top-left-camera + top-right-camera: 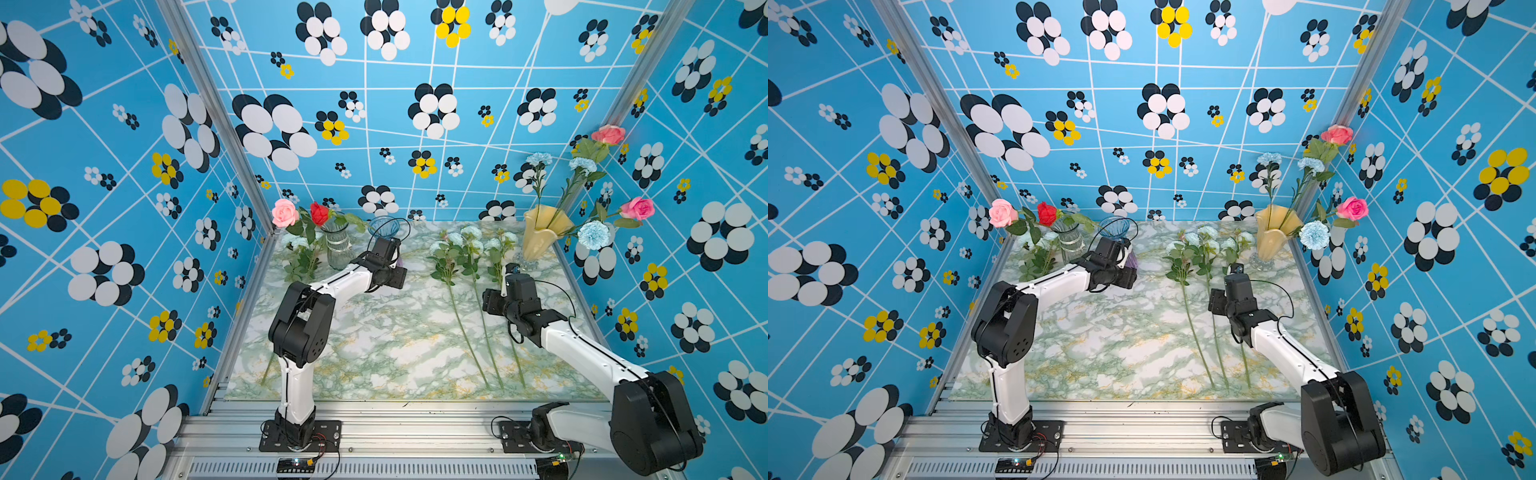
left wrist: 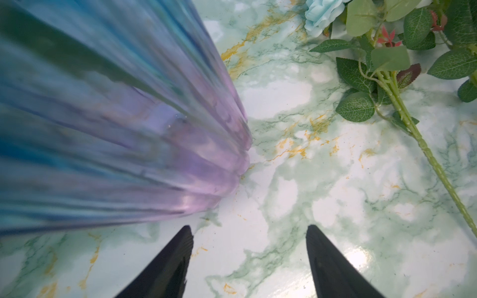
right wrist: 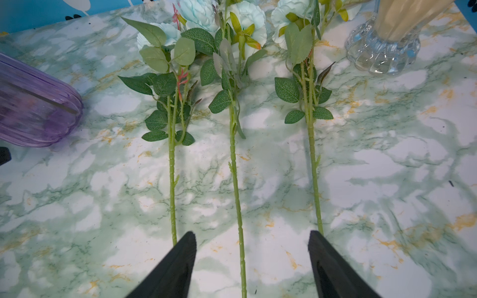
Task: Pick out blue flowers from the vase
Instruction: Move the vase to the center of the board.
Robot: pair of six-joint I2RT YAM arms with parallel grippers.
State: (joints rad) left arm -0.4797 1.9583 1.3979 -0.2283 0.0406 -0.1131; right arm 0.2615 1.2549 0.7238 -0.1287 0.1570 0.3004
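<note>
Three blue flowers (image 1: 456, 239) lie on the table (image 1: 374, 332) just beside the yellow vase (image 1: 540, 237), three smaller blue blooms (image 1: 593, 235) are not yet out of it, and the left gripper (image 2: 249, 228) and right gripper (image 3: 252, 233) both hang spread and empty.

My left arm (image 1: 332, 282) rises from its base to a high bent elbow, and the forearm reaches forward to set my left gripper (image 2: 249, 228) low, just beside the foot of the blue vase (image 2: 116, 129). Its jaws are spread wide with nothing between them. My right arm (image 1: 582, 349) stretches forward at a low slant, well apart from that vase and to its right, and my right gripper (image 3: 251, 232) points ahead and down, jaws also wide apart and clasping nothing.
</note>
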